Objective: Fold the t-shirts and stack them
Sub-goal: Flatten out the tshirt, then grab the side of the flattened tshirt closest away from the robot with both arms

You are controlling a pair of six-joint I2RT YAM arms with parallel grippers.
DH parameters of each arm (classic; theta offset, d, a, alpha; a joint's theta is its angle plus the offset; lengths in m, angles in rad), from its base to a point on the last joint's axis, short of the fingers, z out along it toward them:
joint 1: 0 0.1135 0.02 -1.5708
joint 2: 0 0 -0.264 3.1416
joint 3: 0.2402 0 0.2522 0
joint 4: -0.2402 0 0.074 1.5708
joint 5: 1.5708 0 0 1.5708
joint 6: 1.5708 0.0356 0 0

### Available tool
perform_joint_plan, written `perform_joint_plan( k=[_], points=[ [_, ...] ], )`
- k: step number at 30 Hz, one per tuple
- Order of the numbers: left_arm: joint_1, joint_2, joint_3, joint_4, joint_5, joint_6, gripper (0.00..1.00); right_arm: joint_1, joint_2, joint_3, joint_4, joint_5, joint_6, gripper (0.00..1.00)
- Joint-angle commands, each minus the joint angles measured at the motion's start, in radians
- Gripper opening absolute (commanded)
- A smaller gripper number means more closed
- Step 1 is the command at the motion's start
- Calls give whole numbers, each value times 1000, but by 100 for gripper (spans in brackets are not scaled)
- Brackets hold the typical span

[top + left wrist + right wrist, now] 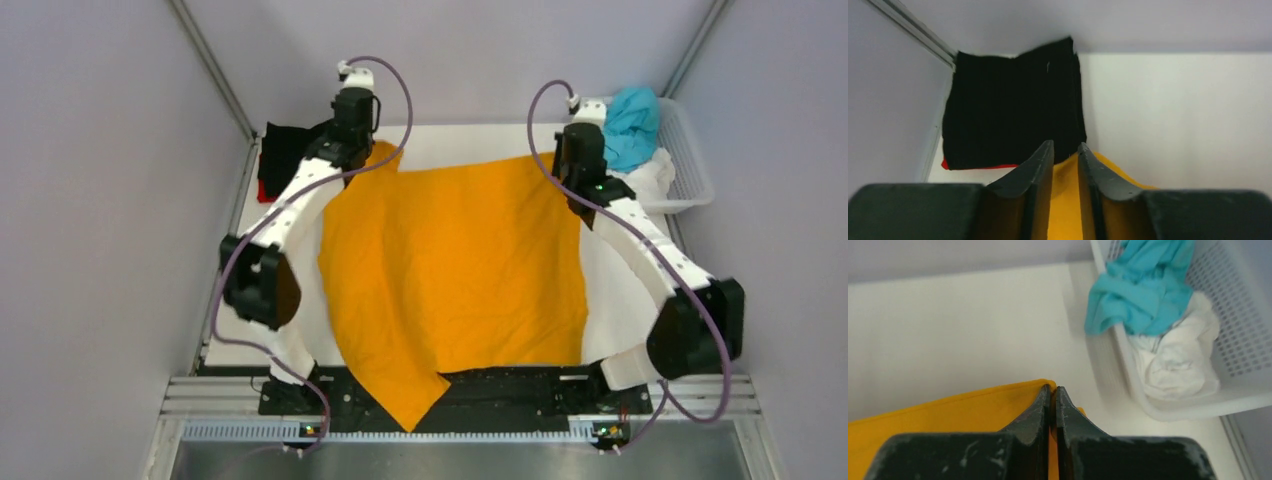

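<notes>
Your left tool (1065,146) and right tool (1053,388) were each clamped on a far corner of the spread orange cloth t-shirt (460,270); uneven pulling could have skewed the fold.

no readable text, no labels, no brand marks, no numbers anywhere

Red t-shirt (264,190) mostly hidden under black t-shirt (1013,110) (only thin edge shows).
</notes>
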Motion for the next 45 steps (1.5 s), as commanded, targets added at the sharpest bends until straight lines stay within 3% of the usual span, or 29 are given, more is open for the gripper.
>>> perform_joint_plan(
  k=[1,3,4,5,6,8,10,11,14,21,26,32,36,40,45],
  points=[
    [48,284,145,10,3,-65,36,-89,198,-33,189,-140,119,2],
    [49,425,257,-41,-25,-67,61,-106,324,16,213,-148,125,7],
    [50,472,291,-50,-23,-63,85,-109,376,46,206,-150,125,18],
    [51,508,316,-55,-17,-61,97,-109,421,82,192,-155,124,37],
    [52,530,326,-53,-8,-62,99,-110,465,110,173,-163,126,52],
    [50,521,308,-34,7,-73,99,-110,485,140,145,-151,140,68],
    [51,479,258,-10,21,-91,99,-110,471,136,133,-130,154,94],
    [51,451,230,-6,24,-104,99,-109,457,117,127,-125,162,98],
    [50,348,126,-24,16,-188,99,-110,398,58,78,-164,210,99],
    [49,86,-273,36,224,-323,99,-104,293,-156,19,-309,268,99],
    [49,27,-422,53,255,-394,99,-98,263,-256,51,-354,279,99],
    [49,138,-412,37,304,-433,99,-99,360,-236,54,-326,286,99],
    [51,272,-314,51,312,-442,99,-99,430,-196,50,-284,299,99],
    [52,440,-144,-39,282,-440,99,-103,499,-152,30,-213,312,99],
    [58,577,-1,-71,332,-436,99,-145,559,-101,15,-249,349,99]
  ],
)
